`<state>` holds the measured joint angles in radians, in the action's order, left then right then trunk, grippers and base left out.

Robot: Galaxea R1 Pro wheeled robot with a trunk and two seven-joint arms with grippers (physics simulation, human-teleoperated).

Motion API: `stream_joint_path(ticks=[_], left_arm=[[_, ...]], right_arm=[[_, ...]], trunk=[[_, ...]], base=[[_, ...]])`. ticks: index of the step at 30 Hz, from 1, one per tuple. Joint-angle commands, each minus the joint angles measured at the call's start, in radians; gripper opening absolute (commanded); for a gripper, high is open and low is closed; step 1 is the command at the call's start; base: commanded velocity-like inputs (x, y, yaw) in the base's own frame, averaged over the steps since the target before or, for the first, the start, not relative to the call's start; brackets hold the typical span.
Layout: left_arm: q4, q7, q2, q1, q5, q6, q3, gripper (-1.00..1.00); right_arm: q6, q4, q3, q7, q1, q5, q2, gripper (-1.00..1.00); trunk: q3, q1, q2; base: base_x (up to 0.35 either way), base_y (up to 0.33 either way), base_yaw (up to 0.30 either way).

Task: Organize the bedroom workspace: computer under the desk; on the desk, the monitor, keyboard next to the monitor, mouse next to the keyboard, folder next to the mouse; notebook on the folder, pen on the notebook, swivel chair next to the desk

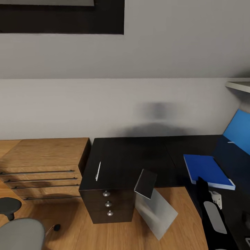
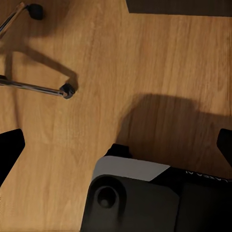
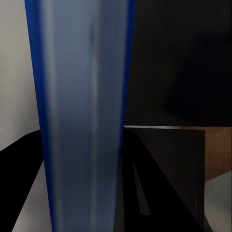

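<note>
Trouble looks likeliest at the worktop's [image 1: 132,156] front edge, where what seems the notebook [image 1: 146,183] tilts half off and could drop to the floor [image 2: 145,58]; the right gripper [image 1: 202,184] holds the folder over the worktop by its near edge, while the left gripper [image 2: 116,145] hangs spread wide.

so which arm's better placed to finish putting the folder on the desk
The right. The blue folder is already held above the desk by the right arm, and the right wrist view looks straight along its edge between the fingers. The left wrist view faces mostly floor, chair legs and the robot's own base.
</note>
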<state>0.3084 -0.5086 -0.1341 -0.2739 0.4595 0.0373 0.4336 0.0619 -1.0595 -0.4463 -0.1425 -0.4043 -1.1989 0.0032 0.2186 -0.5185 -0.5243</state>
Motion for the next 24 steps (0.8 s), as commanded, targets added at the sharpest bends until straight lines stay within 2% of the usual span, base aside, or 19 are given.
stream_joint_path(ticks=[1,7,18,24], left_arm=[[0.0,-0.005,0.001,-0.001,0.011,0.004,0.008,1.0],[0.0,-0.005,0.005,-0.001,0.01,0.006,0.01,1.0],[-0.001,-0.001,0.005,-0.001,0.01,0.065,0.01,1.0],[0.0,-0.001,0.005,-0.002,0.01,0.084,0.01,1.0]], right_arm=[[0.004,0.001,-0.001,-0.004,-0.001,-0.012,-0.001,-1.0],[0.003,0.018,-0.003,-0.005,-0.001,-0.014,-0.008,-1.0],[0.003,0.025,-0.006,-0.006,-0.001,-0.014,-0.011,-1.0],[0.005,0.039,-0.036,-0.006,-0.001,-0.016,-0.011,-1.0]], trunk=[[0.002,0.0,-0.002],[0.002,0.0,-0.002],[0.002,0.0,-0.002],[0.002,0.0,-0.002]], base=[[0.0,0.0,0.0],[0.002,-0.001,0.0],[0.082,-0.079,0.0],[0.003,-0.003,0.0]])
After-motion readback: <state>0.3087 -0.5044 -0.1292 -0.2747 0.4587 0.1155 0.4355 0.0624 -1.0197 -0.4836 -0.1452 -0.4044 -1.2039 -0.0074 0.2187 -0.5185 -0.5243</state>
